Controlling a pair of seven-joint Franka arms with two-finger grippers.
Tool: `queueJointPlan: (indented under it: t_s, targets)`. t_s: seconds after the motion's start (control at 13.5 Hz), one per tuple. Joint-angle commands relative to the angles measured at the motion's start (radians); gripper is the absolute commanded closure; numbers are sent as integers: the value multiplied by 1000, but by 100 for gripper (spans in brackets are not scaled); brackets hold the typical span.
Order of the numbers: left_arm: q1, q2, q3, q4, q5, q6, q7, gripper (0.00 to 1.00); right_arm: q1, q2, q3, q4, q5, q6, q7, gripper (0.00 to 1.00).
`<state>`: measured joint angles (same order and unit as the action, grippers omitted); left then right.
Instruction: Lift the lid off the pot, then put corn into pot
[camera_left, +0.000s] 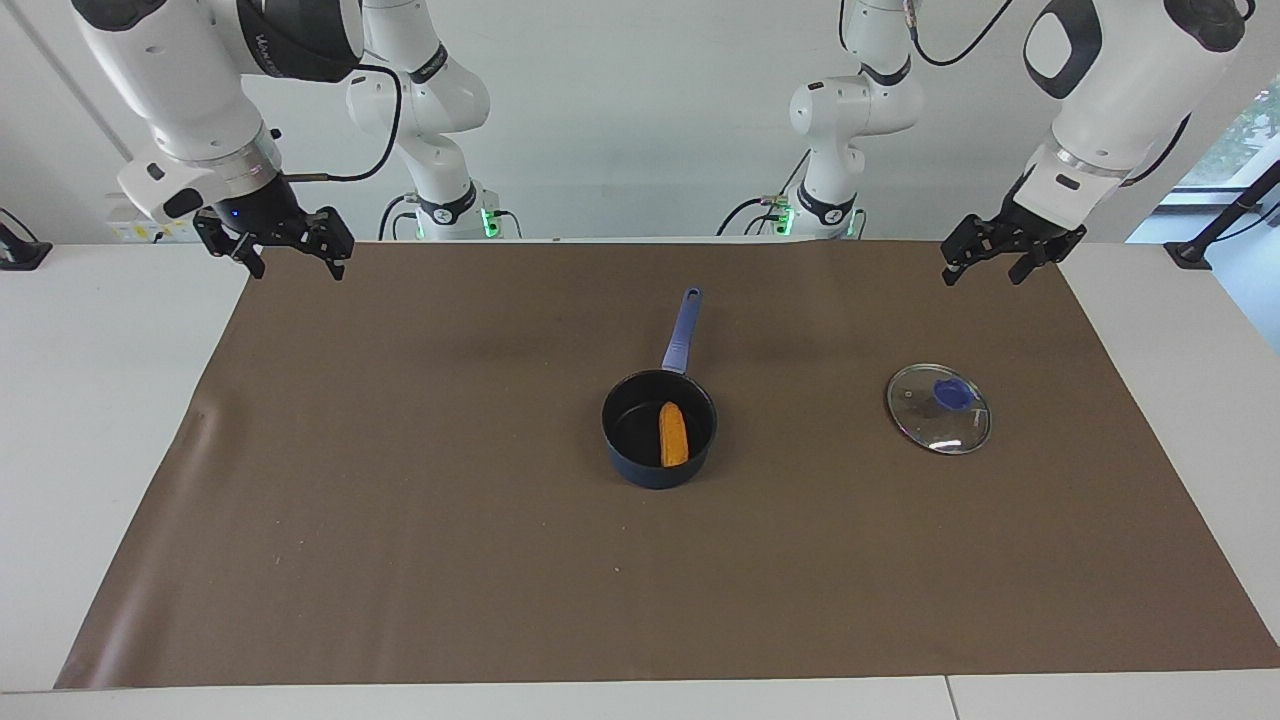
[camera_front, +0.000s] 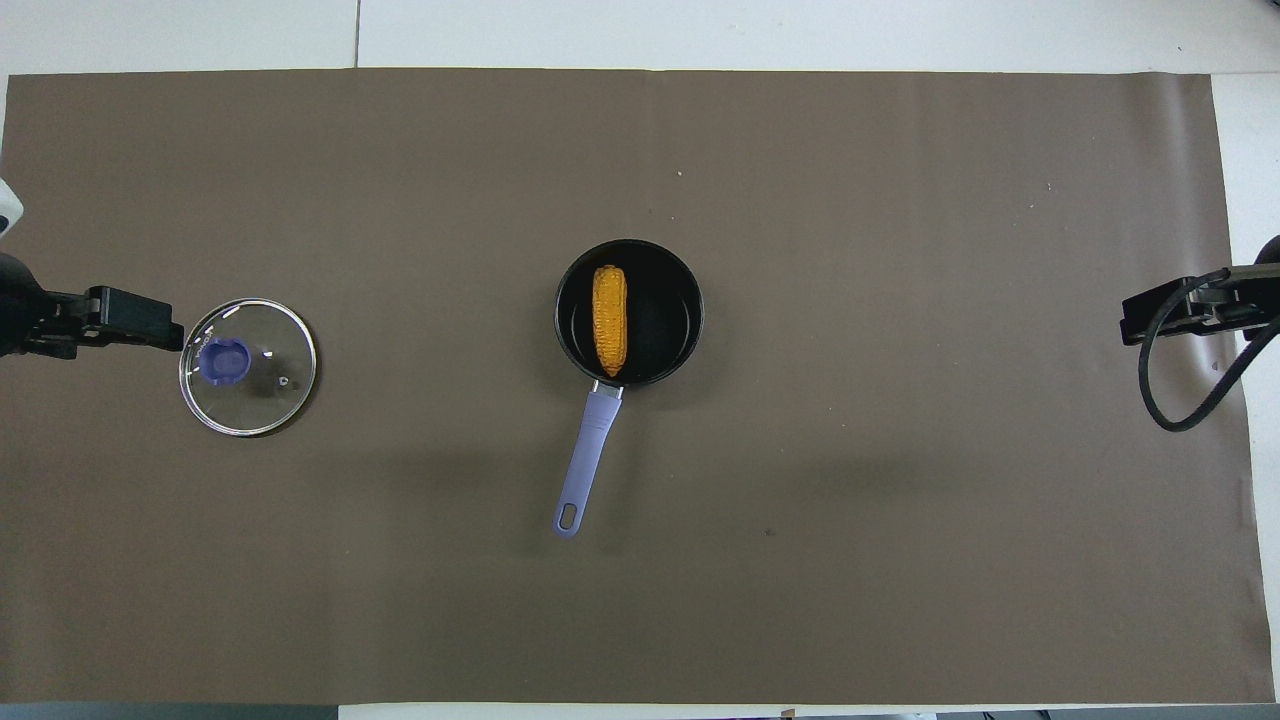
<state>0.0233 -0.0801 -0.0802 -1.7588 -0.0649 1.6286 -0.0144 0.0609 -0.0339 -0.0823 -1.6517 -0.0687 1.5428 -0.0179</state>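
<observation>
The dark blue pot (camera_left: 648, 472) stands at the middle of the table, its light blue handle (camera_left: 682, 330) pointing toward the robots. The yellow-orange corn (camera_left: 673, 433) lies inside it, seen from above too (camera_front: 609, 320). The glass lid (camera_left: 938, 408) with its blue knob lies flat on the mat toward the left arm's end, apart from the pot (camera_front: 668, 310). My left gripper (camera_left: 990, 270) hangs open and empty in the air over the mat's edge by the lid (camera_front: 248, 367). My right gripper (camera_left: 298, 268) hangs open and empty over the mat's edge at the right arm's end.
A brown mat (camera_left: 400, 520) covers most of the white table (camera_left: 100, 400). Nothing else lies on it. In the overhead view the left gripper (camera_front: 140, 320) and the right gripper (camera_front: 1165, 310) show only at the mat's two ends.
</observation>
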Motion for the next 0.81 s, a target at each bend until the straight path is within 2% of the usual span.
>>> queueJointPlan:
  t_s: [0.0, 0.22, 0.3, 0.52, 0.74]
  targets:
    - [-109, -29, 78, -59, 22, 43, -18, 0, 13, -18, -30, -19, -3, 19, -39, 0]
    - [-149, 43, 89, 121, 71, -91, -24, 0, 8, -15, -31, -13, -5, 11, -40, 0]
    - [-149, 46, 88, 131, 68, -93, -38, 0, 2, 5, -28, 13, -5, -1, -42, 0]
    - [-146, 13, 91, 47, 63, -46, -56, 0, -12, 14, -34, 26, 6, -9, -50, 0]
    - [-148, 17, 91, 56, 63, -58, -56, 0, -32, 12, -23, 21, 9, -20, -60, 0]
